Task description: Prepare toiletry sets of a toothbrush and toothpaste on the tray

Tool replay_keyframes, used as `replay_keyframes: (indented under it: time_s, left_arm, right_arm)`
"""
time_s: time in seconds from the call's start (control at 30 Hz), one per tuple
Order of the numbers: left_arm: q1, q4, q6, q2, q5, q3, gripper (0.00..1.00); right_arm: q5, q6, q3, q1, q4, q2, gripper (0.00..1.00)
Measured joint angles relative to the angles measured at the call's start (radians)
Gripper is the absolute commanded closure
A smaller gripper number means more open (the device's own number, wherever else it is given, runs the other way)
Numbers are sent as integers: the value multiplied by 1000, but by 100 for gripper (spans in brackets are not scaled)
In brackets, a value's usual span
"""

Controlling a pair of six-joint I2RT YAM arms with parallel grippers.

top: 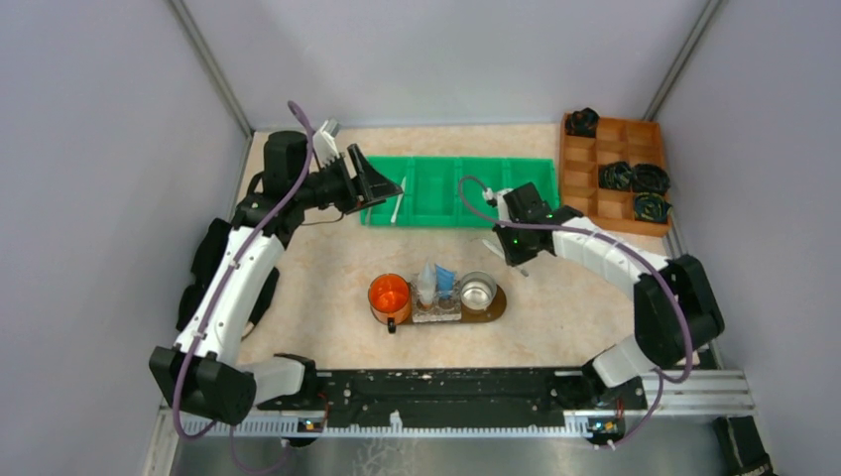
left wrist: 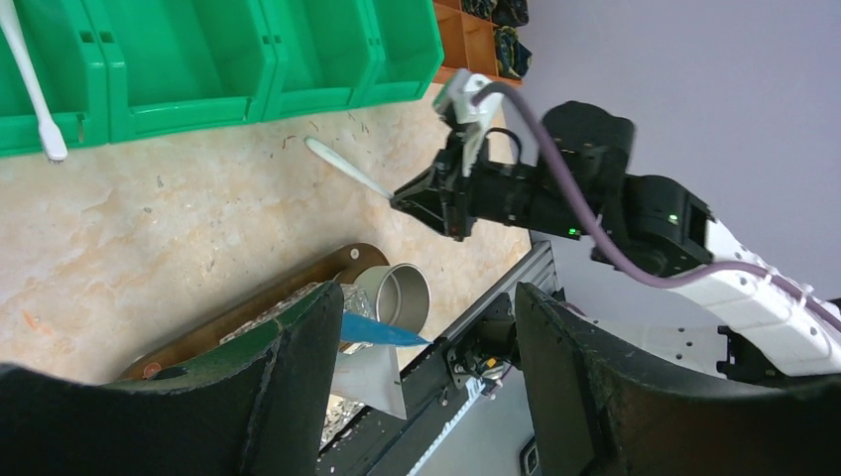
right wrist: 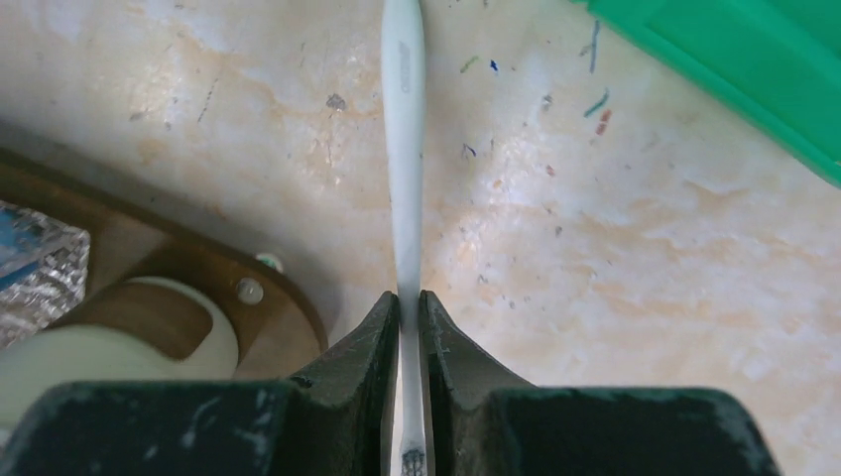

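Note:
My right gripper point(right wrist: 410, 302) is shut on the handle of a slim white toothbrush point(right wrist: 404, 149), which points ahead over the tabletop just right of the tray point(right wrist: 203, 273). From above, the right gripper point(top: 504, 248) hangs beyond the tray's right end point(top: 499, 301). On the dark brown tray a clear holder carries a white tube point(top: 426, 283) and a blue tube point(top: 445, 279). A second toothbrush point(left wrist: 30, 84) leans in the green bin point(top: 456, 188). My left gripper point(left wrist: 426, 337) is open and empty, held above the bin's left end point(top: 382, 183).
An orange cup point(top: 389, 295) and a metal cup point(top: 477, 291) stand at the two ends of the tray. An orange-brown compartmented box point(top: 615, 174) with dark bundles sits at the back right. Grey walls close in the table.

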Motion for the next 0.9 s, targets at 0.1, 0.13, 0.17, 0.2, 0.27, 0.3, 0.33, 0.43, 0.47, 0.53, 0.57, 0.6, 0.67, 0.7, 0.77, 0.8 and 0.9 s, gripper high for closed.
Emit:
replay_keyframes:
  time_s: [0.1, 0.13, 0.17, 0.2, 0.27, 0.3, 0.33, 0.43, 0.47, 0.53, 0.57, 0.6, 0.67, 0.7, 0.77, 0.8, 0.9]
  left_arm:
    - [0, 2, -3, -3, 2, -2, 30]
    - [0, 2, -5, -3, 2, -2, 30]
    - [0, 2, -8, -3, 3, -2, 30]
    - [0, 2, -10, -3, 3, -2, 30]
    - [0, 2, -12, -6, 3, -3, 30]
    - [0, 2, -13, -8, 3, -3, 30]
    - [0, 2, -13, -11, 3, -3, 30]
    - [0, 2, -14, -22, 3, -5, 30]
    - [0, 2, -15, -25, 3, -5, 30]
    - [0, 2, -16, -32, 3, -10, 30]
    - [0, 2, -16, -34, 3, -12, 30]
    - [0, 2, -16, -35, 3, -15, 30]
    - [0, 2, -17, -35, 3, -18, 30]
    - [0, 2, -17, -35, 3, -20, 30]
    - [0, 3, -17, -35, 2, -23, 30]
    - [0, 4, -17, -35, 1, -25, 30]
    - [0, 16, -21, -35, -9, -33, 31]
  right_arm:
    - [12, 0, 14, 0, -47, -76, 88]
    - [14, 1, 24, 0, -62, -97, 88]
    - [14, 4, 33, 0, -76, -119, 88]
    - [15, 6, 39, 0, -86, -135, 88]
    - [14, 10, 50, 0, -108, -174, 88]
    - [14, 14, 55, 0, -119, -193, 88]
    - [15, 15, 60, 0, -129, -208, 88]
    - [15, 18, 87, 0, -167, -249, 88]
    - [15, 18, 100, 0, -179, -259, 88]
    - [16, 19, 124, 0, -205, -276, 88]
    - [16, 19, 137, 0, -218, -283, 88]
    - [15, 19, 151, 0, -232, -292, 88]
    - [15, 19, 173, 0, -257, -311, 88]
    - [14, 19, 186, 1, -271, -323, 88]
    - [6, 19, 217, 1, -303, -351, 88]
    - [3, 19, 231, 2, -315, -362, 88]
    - [-21, 23, 277, 5, -356, -406, 88]
